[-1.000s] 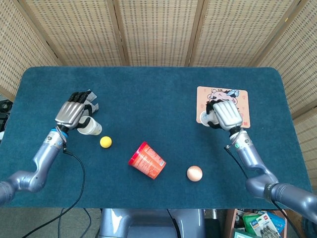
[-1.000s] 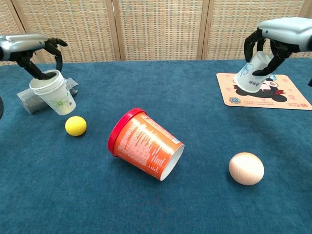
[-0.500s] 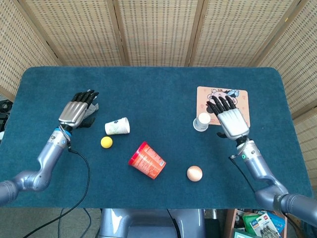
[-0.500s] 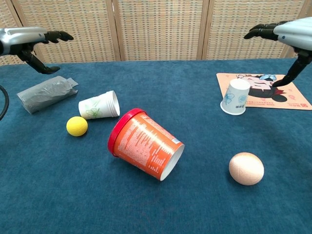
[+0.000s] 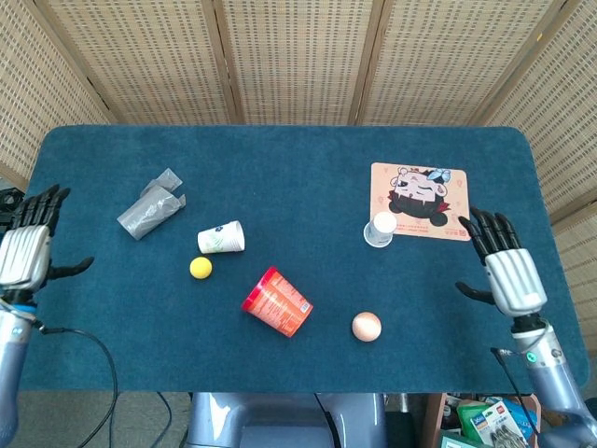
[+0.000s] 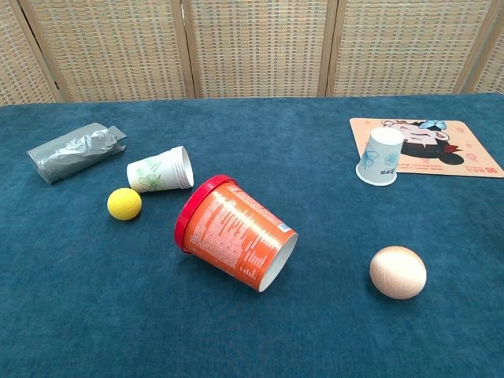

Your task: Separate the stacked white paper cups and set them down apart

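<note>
Between your two cups lie a yellow ball [image 6: 124, 203], a tipped orange tub [image 6: 236, 232] with a red rim, its closed bottom facing you, and an egg [image 6: 398, 272]. A crumpled grey bag [image 6: 75, 150] sits far left. One white paper cup [image 6: 161, 170] lies on its side beside the ball. The other cup [image 6: 379, 157] stands upside down on the cartoon mat's [image 6: 449, 150] left edge. Your left hand [image 5: 25, 252] and right hand [image 5: 506, 267] are both spread and holding nothing, at the table's [image 5: 298, 168] side edges.

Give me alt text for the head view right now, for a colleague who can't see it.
Two white paper cups sit apart on a blue table: one on its side near a yellow ball, the other mouth-down at a cartoon mat's edge. Both hands, left and right, are open at the table's sides. An orange tub, an egg and a grey bag also lie there.
</note>
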Controlling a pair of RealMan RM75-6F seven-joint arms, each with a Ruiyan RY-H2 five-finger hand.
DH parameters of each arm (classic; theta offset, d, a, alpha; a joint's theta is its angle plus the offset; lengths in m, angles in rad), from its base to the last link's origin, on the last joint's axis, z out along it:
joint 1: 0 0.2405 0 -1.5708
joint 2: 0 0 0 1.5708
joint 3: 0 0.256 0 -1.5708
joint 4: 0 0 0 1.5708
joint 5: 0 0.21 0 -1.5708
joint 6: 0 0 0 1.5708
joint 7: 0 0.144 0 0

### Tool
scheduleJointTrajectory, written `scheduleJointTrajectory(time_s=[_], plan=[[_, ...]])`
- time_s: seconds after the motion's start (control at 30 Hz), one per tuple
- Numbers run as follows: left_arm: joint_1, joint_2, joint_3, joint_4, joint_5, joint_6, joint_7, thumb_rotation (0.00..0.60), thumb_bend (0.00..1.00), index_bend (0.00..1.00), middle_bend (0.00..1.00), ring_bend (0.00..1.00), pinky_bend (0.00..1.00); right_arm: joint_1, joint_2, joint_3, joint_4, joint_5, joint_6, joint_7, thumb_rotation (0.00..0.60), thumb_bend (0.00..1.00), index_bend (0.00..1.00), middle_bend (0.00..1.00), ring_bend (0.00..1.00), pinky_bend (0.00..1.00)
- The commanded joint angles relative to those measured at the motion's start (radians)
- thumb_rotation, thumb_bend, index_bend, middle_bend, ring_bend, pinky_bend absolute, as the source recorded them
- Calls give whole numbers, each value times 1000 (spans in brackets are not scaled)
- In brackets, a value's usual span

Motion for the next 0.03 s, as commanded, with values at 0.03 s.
scheduleJointTrajectory(time_s=[0.03], plan=[[105,17,69,-29,79,109,-58,600,185,0,0,0,0,-89,2,-39,-11,-38,85,-14,600,0,0,0,0,0]])
